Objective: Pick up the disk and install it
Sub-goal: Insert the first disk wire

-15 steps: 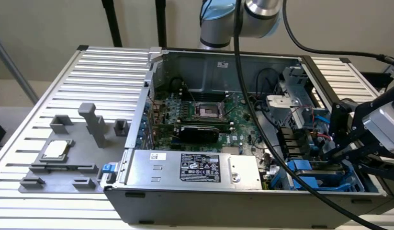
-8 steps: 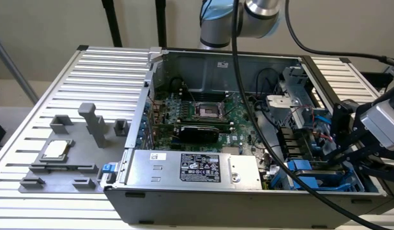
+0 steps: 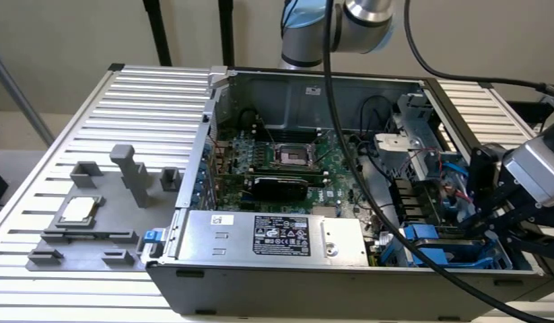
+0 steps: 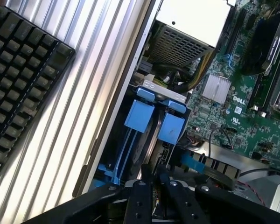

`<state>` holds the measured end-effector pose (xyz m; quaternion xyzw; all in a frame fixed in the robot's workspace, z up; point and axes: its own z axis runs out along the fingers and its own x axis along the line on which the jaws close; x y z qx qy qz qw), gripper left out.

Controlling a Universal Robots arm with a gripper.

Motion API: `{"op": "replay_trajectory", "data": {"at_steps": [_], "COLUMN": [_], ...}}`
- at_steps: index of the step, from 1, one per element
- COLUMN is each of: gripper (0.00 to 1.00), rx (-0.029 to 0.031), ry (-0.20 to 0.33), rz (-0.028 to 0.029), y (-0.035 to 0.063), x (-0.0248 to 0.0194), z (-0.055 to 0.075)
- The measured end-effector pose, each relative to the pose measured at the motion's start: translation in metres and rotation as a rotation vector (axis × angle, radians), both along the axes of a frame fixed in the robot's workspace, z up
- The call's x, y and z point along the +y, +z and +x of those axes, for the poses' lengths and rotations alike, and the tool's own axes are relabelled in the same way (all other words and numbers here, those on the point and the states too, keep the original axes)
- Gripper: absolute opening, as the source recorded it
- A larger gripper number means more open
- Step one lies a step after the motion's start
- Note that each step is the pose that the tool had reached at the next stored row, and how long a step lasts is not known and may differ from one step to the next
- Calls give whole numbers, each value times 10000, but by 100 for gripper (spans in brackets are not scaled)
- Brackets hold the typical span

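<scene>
Exterior view: gripper (image 3: 483, 225) at case (image 3: 258, 282) right near corner.
Fingers: narrow, pinching disk (image 4: 142, 140) edge.
Disk: standing in blue bay.

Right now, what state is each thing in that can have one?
Computer case: side open, insides exposed.
Disk: standing on edge in the bay at the case corner, blue rails showing.
Gripper: jaws shut, just above the disk bay.
Processor chip: lying flat on the grey holder, outside the case.
</scene>
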<state>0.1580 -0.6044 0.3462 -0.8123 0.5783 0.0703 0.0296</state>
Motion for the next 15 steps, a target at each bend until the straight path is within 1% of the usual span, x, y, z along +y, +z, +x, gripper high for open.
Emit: {"op": "replay_trajectory", "data": {"at_steps": [2, 5, 7, 10, 12, 15], "gripper": [16, 16, 16, 16, 16, 16], "rx": [12, 18, 22, 27, 28, 28], "ry": [-138, -252, -296, -339, -353, -382], "rz": [-57, -186, -253, -303, -314, -315], "y": [1, 1, 1, 1, 1, 0], "x": [0, 0, 1, 10, 34, 73], "z": [0, 0, 0, -2, -4, -13]}}
